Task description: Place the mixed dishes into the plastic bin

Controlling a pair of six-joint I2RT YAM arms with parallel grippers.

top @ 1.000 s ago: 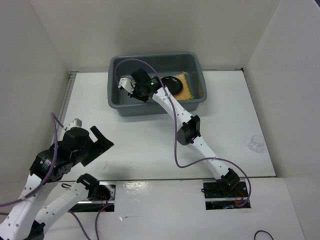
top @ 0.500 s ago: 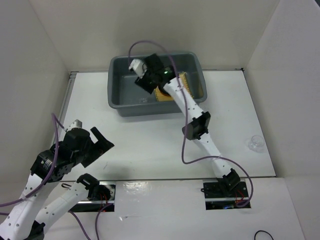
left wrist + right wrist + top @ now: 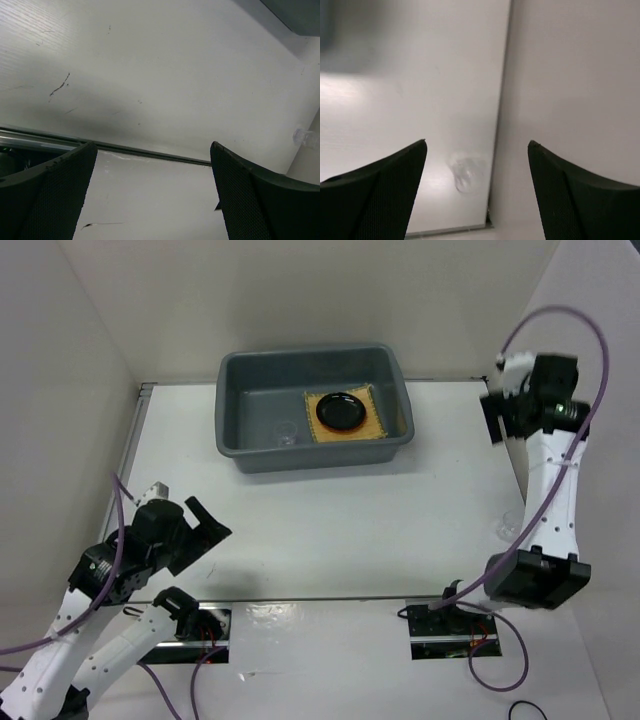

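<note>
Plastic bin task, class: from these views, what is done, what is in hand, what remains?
Done: bamboo mat, black plate on it and one glass cup lie in the plastic bin; the orange plate is hard to make out. In hand: nothing, both the left gripper and right gripper are open. Left: the second cup, on the table below the right gripper.

Even white light is flooding the top view, throwing only a soft shadow along the bin's point(image 3: 310, 458) near wall and glaring off the table point(image 3: 272, 613) by the bases. The right wrist view is blurring all over, with the cup point(image 3: 464, 172) showing as a pale smear. The left wrist view is rendering the table sharply, with a grey shadow band lying across it.
</note>
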